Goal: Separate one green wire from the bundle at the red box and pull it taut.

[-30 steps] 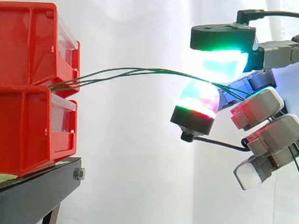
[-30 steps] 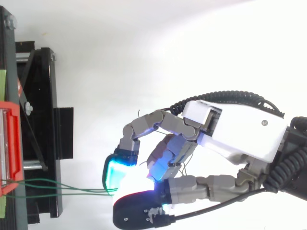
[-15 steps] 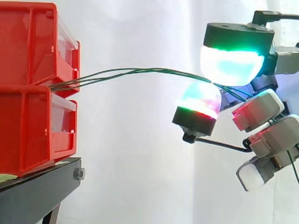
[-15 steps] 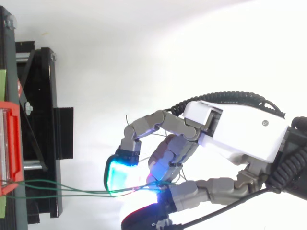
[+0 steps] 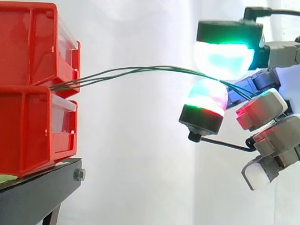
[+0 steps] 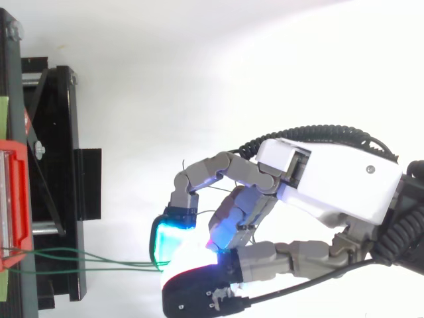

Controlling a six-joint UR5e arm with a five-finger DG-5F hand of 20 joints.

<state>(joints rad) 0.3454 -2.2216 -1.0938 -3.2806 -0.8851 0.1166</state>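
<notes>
The hand (image 5: pixel 263 108) (image 6: pixel 331 179) has just closed again on the thin green wires (image 5: pixel 140 69) (image 6: pixel 142 264). Half a second ago, in the top view, the thumb was swung off toward the bottom edge and the strands ran bare past the cyan fingertip. Now the black-backed thumb (image 6: pixel 199 295) sits up against that fingertip (image 6: pixel 165 242), and the strands vanish between them. The side view shows the same pinch as the cyan-green upper pad (image 5: pixel 225 58) set just over the pink-and-cyan lower pad (image 5: pixel 206 93). The wires run into the narrow seam between the two, and a couple of strands come out behind, toward the curled fingers. Compared with a second ago, the lower pad stands a little higher and a little further from the stacked red plastic bins (image 5: pixel 28 93). The arc of the wires also crests slightly higher. The wires leave the gap between the upper and lower bin as a loose fan and draw together as they rise. They meet the hand in mid-air, well out from the black metal stand (image 5: pixel 37 192). For the task this looks like a re-grip rather than real progress. More than one strand seems to enter the pinch, so I judge that no single wire is yet separated, and the bowed run shows that nothing is pulled taut.
</notes>
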